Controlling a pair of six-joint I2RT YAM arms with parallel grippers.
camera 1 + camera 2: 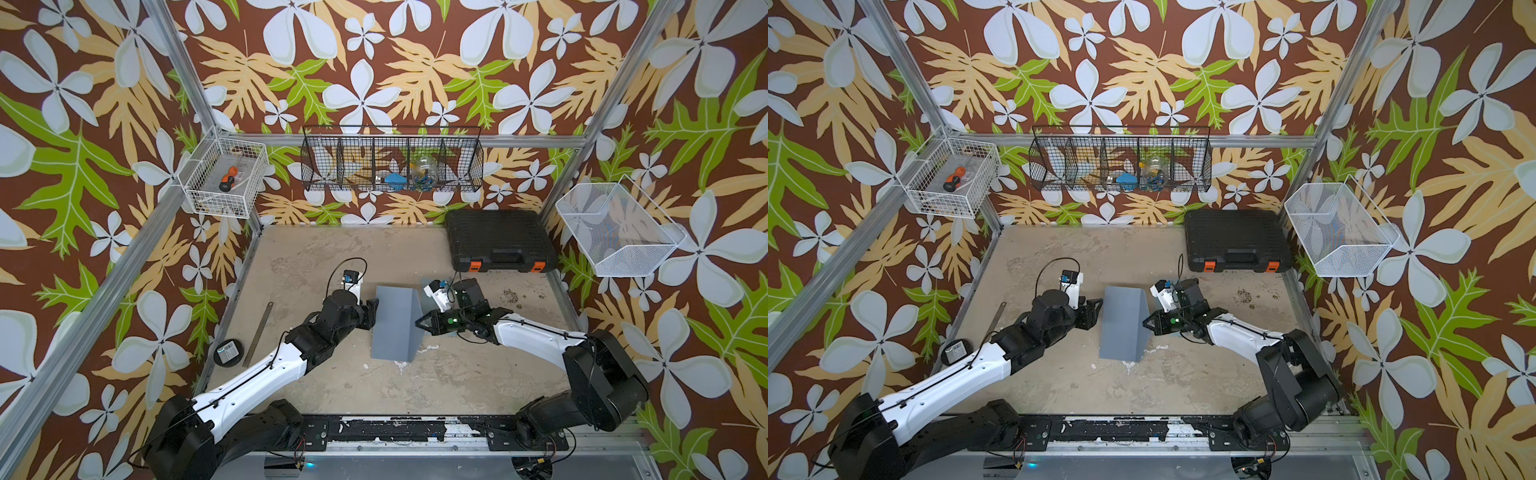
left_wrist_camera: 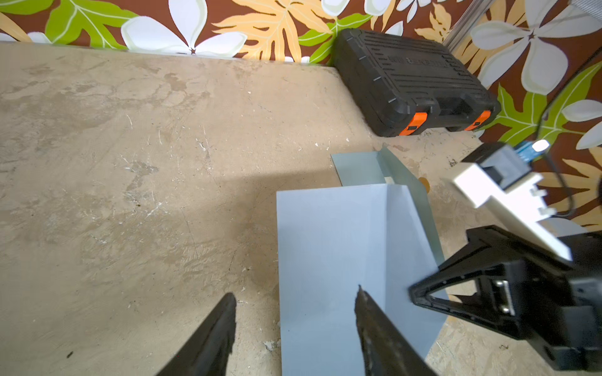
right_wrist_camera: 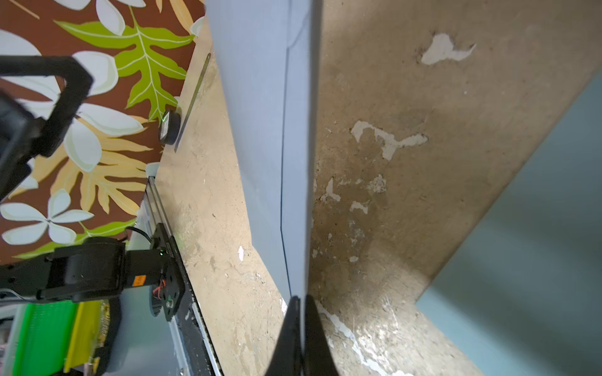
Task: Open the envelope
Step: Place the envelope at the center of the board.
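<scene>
Right tool (image 3: 301,302): jaws pinched tight on a thin edge of grey paper, seen edge-on in the right wrist view; the sheet rises straight away from the tips. In a top view the same tool (image 1: 420,322) sits at the right side of the envelope (image 1: 392,328), with that side lifted into a standing fold, likely the flap. Left tool (image 2: 294,294): jaws well apart, gripping nothing; one finger (image 2: 374,325) over the paper, the other over bare worktop (image 2: 146,195), straddling the envelope's left edge. The envelope is held up over mid-worktop between the two tools, its body not lying flat. Judgement: the flap is part-raised and the opening is not finished. To do this well, lower the left tool to pin the body flat, then swing the right tool in an arc around the crease, not straight up, or the whole envelope lifts again. Pull gently, because thin paper may slip from the pinch or tear at the fold.
</scene>
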